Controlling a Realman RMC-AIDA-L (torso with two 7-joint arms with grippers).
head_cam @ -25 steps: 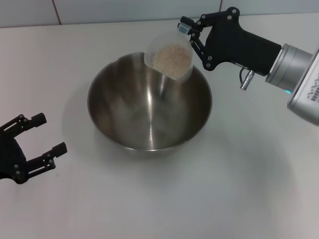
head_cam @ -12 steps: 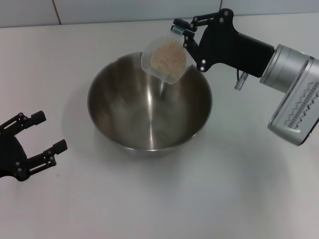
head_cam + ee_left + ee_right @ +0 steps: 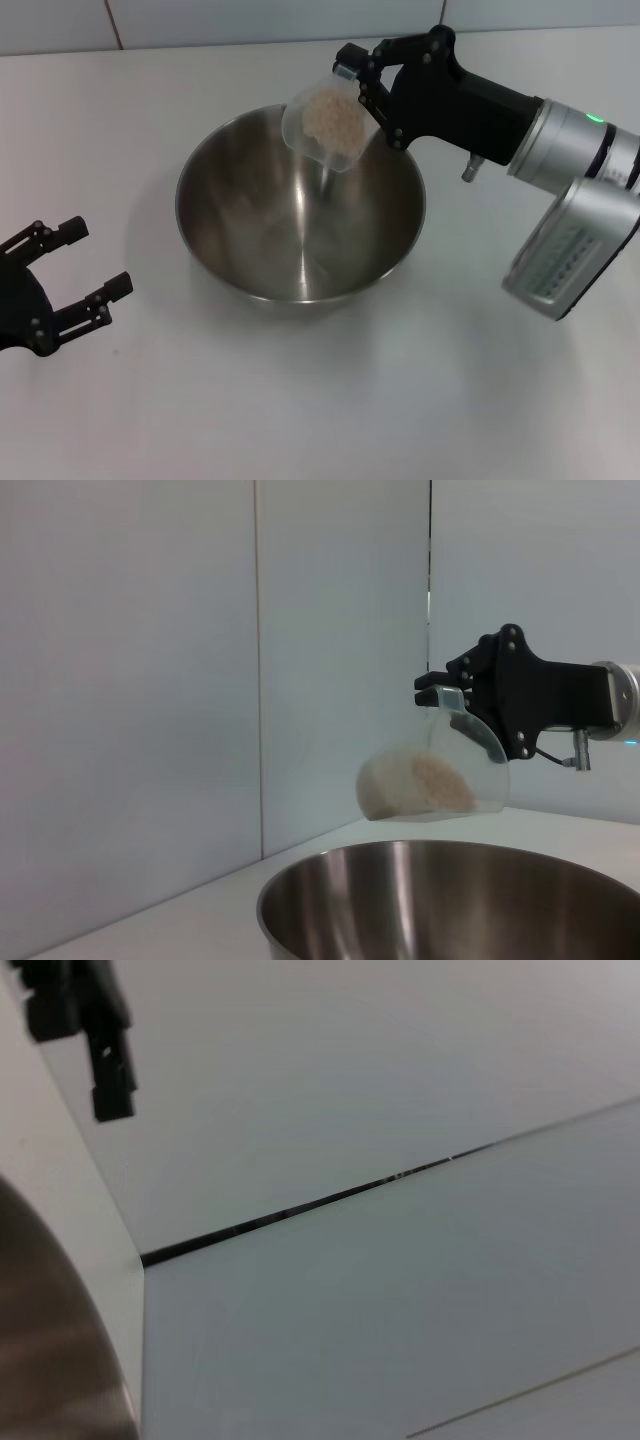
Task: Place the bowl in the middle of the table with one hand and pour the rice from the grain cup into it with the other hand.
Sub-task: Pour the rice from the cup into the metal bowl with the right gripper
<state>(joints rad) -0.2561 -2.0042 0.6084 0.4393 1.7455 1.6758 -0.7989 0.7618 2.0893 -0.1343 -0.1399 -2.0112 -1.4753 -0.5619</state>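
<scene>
White matte surface [image 3: 300, 400] everywhere, with pale tiled wall panels behind it, pretty bare setup. Sitting roughly mid-surface is the bowl [image 3: 300, 225], big shiny steel thing, upright, and as far as I can see nothing has landed on its bottom.

The right gripper [image 3: 362, 80] reaches in from the right side, and its fingers are clamped on the grain cup [image 3: 326, 125], holding it in the air over the bowl's far rim. The cup is tipped way over toward the robot's left, mouth pointing down into the bowl. The rice [image 3: 330, 118] is still bunched inside the cup, piled against the low side; in the left wrist view you can see the pale mound [image 3: 420, 782] sitting in the tilted cup [image 3: 440, 770] just above the bowl's edge [image 3: 400, 865].

The left gripper [image 3: 70, 265] is parked low on the robot's left, well apart from the bowl, fingers spread wide and holding nothing.
</scene>
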